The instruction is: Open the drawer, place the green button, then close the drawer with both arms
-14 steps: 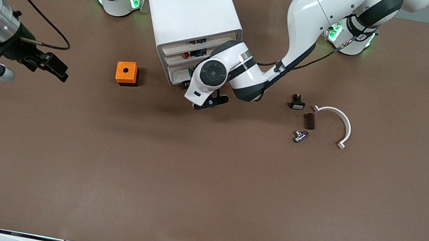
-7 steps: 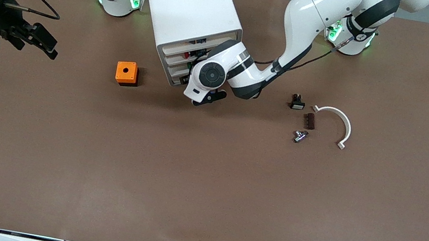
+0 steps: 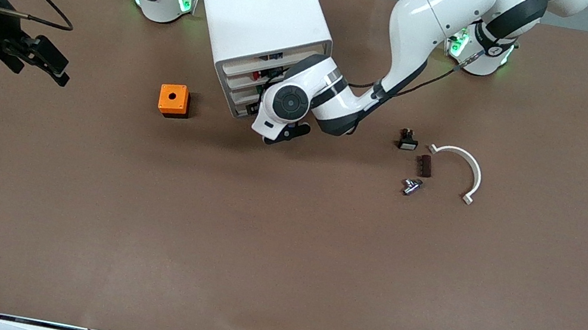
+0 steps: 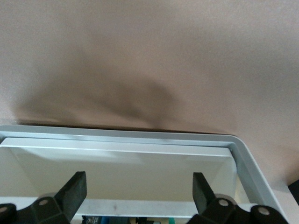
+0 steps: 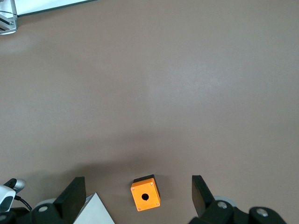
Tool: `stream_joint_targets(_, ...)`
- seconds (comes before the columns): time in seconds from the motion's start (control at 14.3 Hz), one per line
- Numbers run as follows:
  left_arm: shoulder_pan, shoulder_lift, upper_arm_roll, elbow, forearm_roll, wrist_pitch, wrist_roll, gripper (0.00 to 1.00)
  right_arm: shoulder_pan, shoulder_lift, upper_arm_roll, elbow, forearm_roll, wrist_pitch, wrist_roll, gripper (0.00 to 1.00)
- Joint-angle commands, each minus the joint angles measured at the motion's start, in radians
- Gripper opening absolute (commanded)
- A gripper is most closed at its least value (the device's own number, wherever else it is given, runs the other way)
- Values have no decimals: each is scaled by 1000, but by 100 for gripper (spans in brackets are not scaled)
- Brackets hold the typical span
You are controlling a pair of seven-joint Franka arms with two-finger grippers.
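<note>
The white cabinet (image 3: 262, 2) stands near the arms' bases. Its drawers face the front camera, and all look pushed in. The third drawer (image 3: 243, 99) lies just in front of my left gripper (image 3: 286, 132). In the left wrist view my left gripper (image 4: 140, 184) is open and empty, with a white drawer front (image 4: 140, 175) between its fingers. The button does not show plainly; only small blue and green bits peek over a drawer lip. My right gripper (image 3: 54, 65) is open and empty, up over the table at the right arm's end, also seen in its wrist view (image 5: 138, 186).
An orange cube with a hole (image 3: 173, 100) sits beside the cabinet, toward the right arm's end, and shows in the right wrist view (image 5: 145, 198). Toward the left arm's end lie a black switch (image 3: 407, 141), a brown piece (image 3: 424, 165), a silver part (image 3: 411, 186) and a white arc (image 3: 460, 167).
My left gripper has moved in closer to the cabinet's drawer fronts. My right arm has drawn back from the orange cube toward its own end of the table.
</note>
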Motion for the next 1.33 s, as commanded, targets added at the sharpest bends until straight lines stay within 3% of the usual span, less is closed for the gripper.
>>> stream_joint_targets(0.0,35,-27,-1,2,-4,-2,-7,100,-29,-11,16,7,-9,-22,-13,100)
stream_joint_targets(0.35,207,-179,1,22,135,-96,-3,100,-73,-9,30,37,-6,-24,-48,100)
stream_joint_targets(0.49,279,-257,1,22,189,-180,64,100,-165,-9,117,40,-6,-26,-75,100)
stream_joint_targets(0.56,329,-300,1,22,192,-241,122,100,-191,-9,133,37,-8,-29,-126,100)
stream_joint_targets(0.98,593,-506,-2,18,191,-527,553,100,-190,-9,122,106,-8,-93,-172,100)
stream_joint_targets(1.26,725,-610,4,13,189,-663,711,100,-145,-9,62,128,-8,-128,-175,100)
